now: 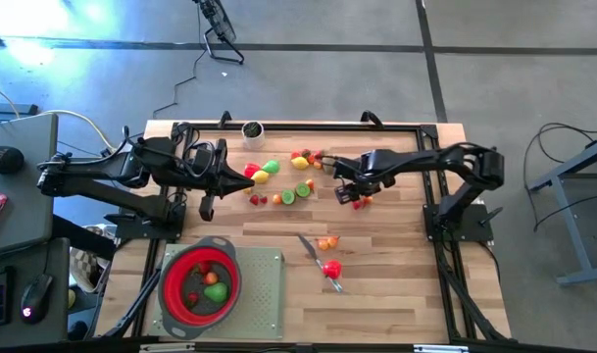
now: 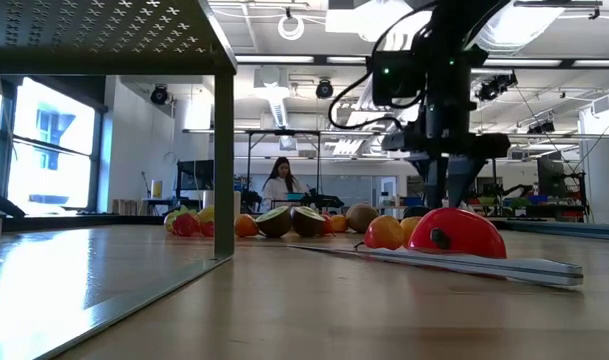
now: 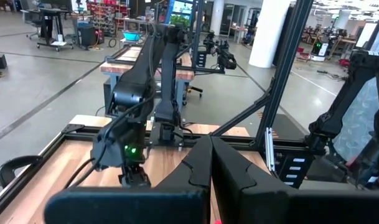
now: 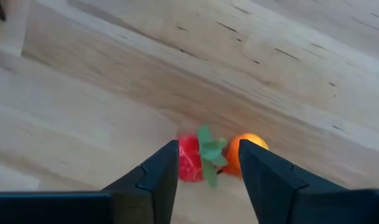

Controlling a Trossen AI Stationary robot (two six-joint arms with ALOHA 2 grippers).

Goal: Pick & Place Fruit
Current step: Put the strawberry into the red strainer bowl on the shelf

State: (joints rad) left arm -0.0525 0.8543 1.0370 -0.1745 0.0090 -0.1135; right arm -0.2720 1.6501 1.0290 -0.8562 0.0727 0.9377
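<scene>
The right claw point(image 4: 208, 163) is seen lowered over the table point(image 1: 396, 284), its fingers parted, with a red strawberry point(image 4: 189, 158) bearing a green leaf cap lying between them and an orange fruit point(image 4: 242, 152) just behind one finger. Whether the fingers touch the strawberry cannot be told; nothing is lifted. From above, the claw point(image 1: 349, 193) covers most of these two pieces, and only red and orange slivers show at its tip.

To the claw's left, well apart, the main fruit pile point(image 1: 278, 181) is spread: red, yellow and green pieces and cut kiwi halves. A smaller cluster point(image 1: 308, 158) lies just beyond the claw. Nearer the table's front edge, a knife point(image 1: 313, 253) lies with small orange pieces point(image 1: 325, 242) and a red piece point(image 1: 330, 268) beside it. In the low view, the claw's tips show just above the red piece.

The strainer point(image 1: 200, 279) sits on a raised, perforated metal stand far to the front left, holding a green piece and some red ones; their kinds cannot be made out.

The left claw point(image 1: 247, 182) is held closed beside the pile, empty.
</scene>
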